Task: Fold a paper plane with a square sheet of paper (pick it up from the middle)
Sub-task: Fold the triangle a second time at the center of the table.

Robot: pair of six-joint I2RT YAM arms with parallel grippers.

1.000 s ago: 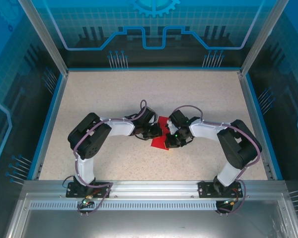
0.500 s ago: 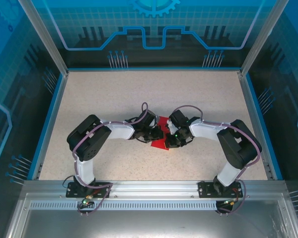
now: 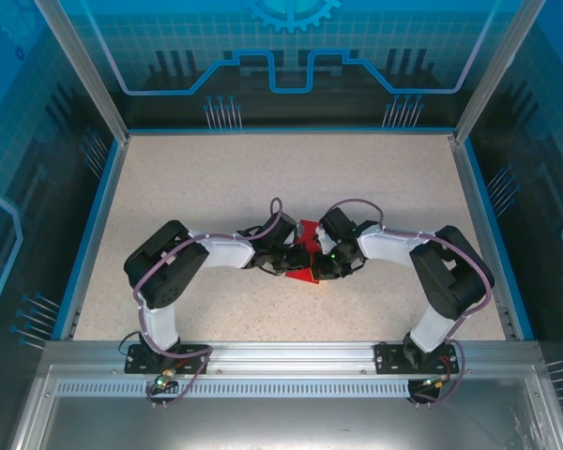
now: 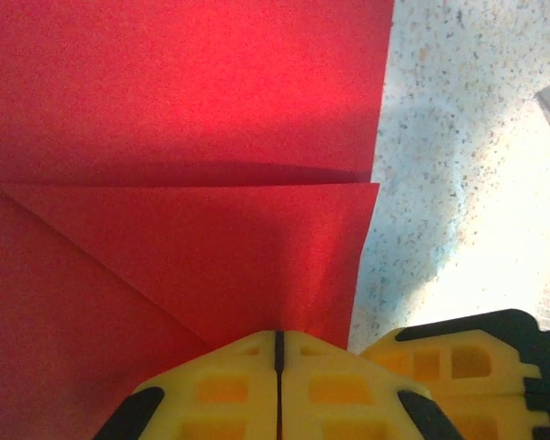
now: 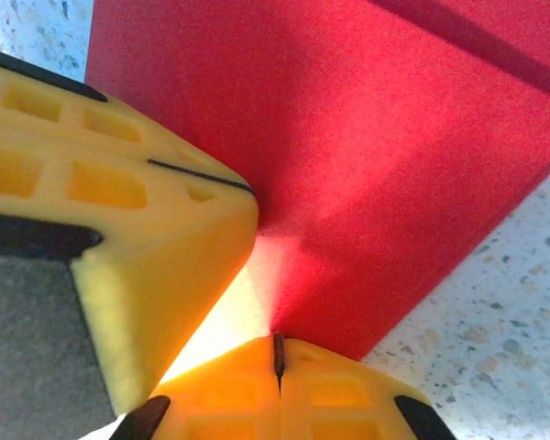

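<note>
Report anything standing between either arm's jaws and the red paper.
Nothing visible stands in the way. The left jaws and the right jaws are both shut, with their tips right at the red sheet, coming in from opposite sides. Around the sheet there is only the bare speckled table.

Overhead view's evenly lit and sharp — wrist cams go soft up close, with blown-out glare on the surface [image 4: 495,266].

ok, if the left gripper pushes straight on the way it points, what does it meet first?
The square sheet of paper: the shut left gripper points across its folded flap. The right gripper sits beside, out of line. Contact depth unclear.
</note>
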